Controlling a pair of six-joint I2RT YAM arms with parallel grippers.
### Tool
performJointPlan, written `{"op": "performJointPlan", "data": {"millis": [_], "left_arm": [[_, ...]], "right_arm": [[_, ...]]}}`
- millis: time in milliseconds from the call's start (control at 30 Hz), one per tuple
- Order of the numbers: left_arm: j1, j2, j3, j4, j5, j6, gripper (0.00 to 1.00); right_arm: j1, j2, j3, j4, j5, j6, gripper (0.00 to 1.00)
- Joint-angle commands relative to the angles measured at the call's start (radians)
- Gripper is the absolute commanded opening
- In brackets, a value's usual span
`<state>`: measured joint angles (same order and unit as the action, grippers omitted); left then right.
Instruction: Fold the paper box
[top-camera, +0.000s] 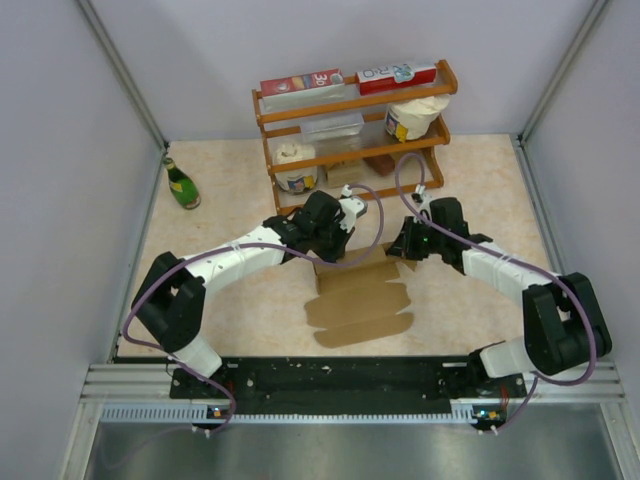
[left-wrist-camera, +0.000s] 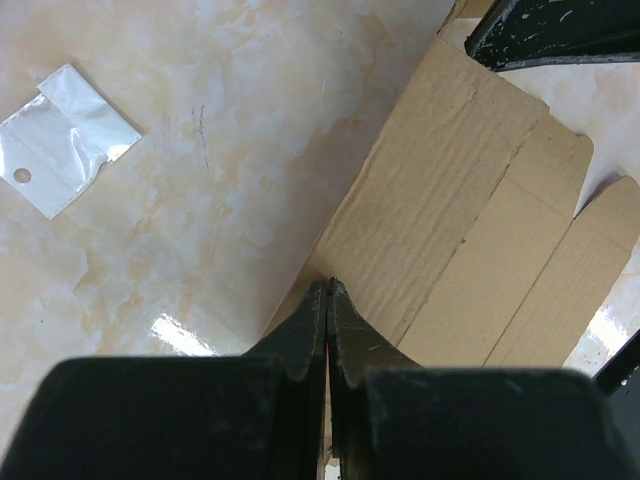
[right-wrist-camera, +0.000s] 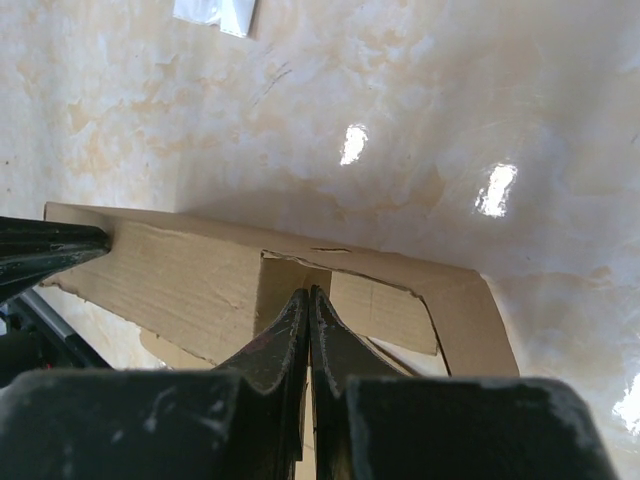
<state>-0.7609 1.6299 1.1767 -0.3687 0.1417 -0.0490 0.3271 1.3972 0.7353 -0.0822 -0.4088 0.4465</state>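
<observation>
Both arms meet over the paper box, a brown die-cut sheet lying mid-table, its 12 o'clock panel raised off the marbled table. The left gripper, clenched, appears to pinch that panel's 10 o'clock end; the right gripper, likewise clenched, seems to nip a flap near 2 o'clock. The fold should go best if both lift together, keeping the crease straight and the flat panels from sliding

Beige table: paper box, bottle, rack, bag
</observation>
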Motion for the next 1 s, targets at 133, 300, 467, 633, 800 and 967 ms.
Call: {"op": "performJointPlan", "data": {"millis": [133,300,467,633,800,967], "left_arm": [[-0.002,0.015,0.028,-0.009,0.019,0.003,0.0],[-0.002,0.016,0.028,-0.009,0.019,0.003,0.0],[-0.002,0.018,0.028,-0.01,0.025,0.005,0.0],[-0.002,0.018,0.028,-0.012,0.027,0.003,0.0],[-0.002,0.018,0.029,-0.013,0.027,0.003,0.0],[-0.003,0.012,0.031,-0.015,0.027,0.005,0.0]], "right_arm": [[0.007,0.028,0.01,0.11,-0.099,-0.006,0.0],[0.007,0.036,0.007,0.124,-0.123,0.0,0.0],[0.007,0.037,0.004,0.119,-0.125,-0.002,0.0],[0.006,0.04,-0.004,0.121,-0.122,0.0,0.0],[0.007,0.048,-0.002,0.113,-0.111,-0.006,0.0],[0.007,0.048,0.006,0.093,-0.105,-0.014,0.0]]}}
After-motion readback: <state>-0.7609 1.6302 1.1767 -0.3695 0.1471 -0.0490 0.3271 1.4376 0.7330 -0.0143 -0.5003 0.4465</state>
